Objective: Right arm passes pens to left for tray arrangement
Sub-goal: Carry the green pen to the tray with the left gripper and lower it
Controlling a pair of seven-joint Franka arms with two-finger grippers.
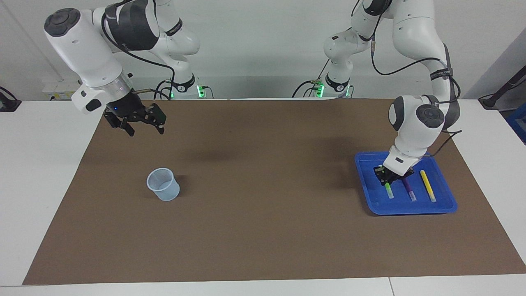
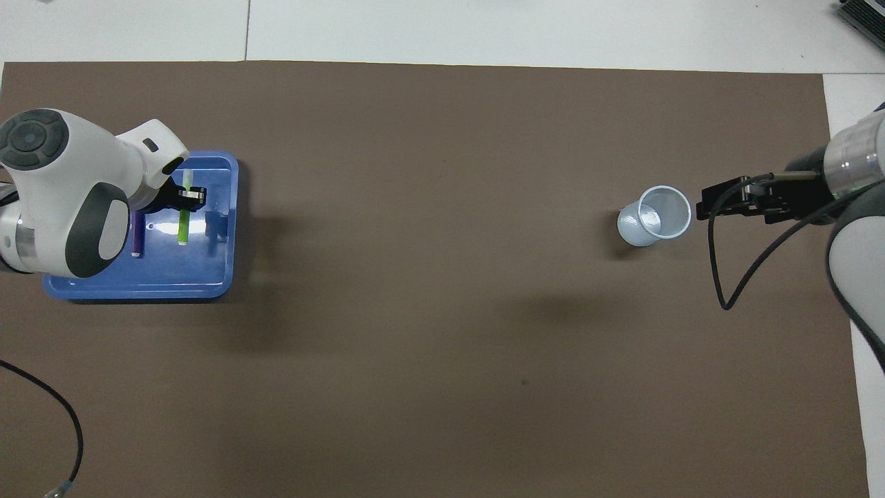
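Observation:
The blue tray (image 1: 411, 209) (image 2: 207, 277) lies at the left arm's end of the table. In it rest a purple pen (image 1: 409, 190) (image 2: 136, 238) and a yellow pen (image 1: 427, 186); the overhead view hides the yellow one under the arm. My left gripper (image 1: 385, 174) (image 2: 185, 198) is low over the tray, shut on the upper end of the green pen (image 1: 388, 190) (image 2: 183, 227). That pen runs alongside the purple one, its lower end at the tray floor. My right gripper (image 1: 145, 130) (image 2: 702, 200) hangs open and holds nothing, above the mat at the right arm's end.
A small translucent pale-blue cup (image 1: 163, 184) (image 2: 655, 216) stands upright on the brown mat (image 1: 263, 205), beside the spot under the right gripper. A black cable (image 2: 69, 422) lies near the mat's corner by the left arm.

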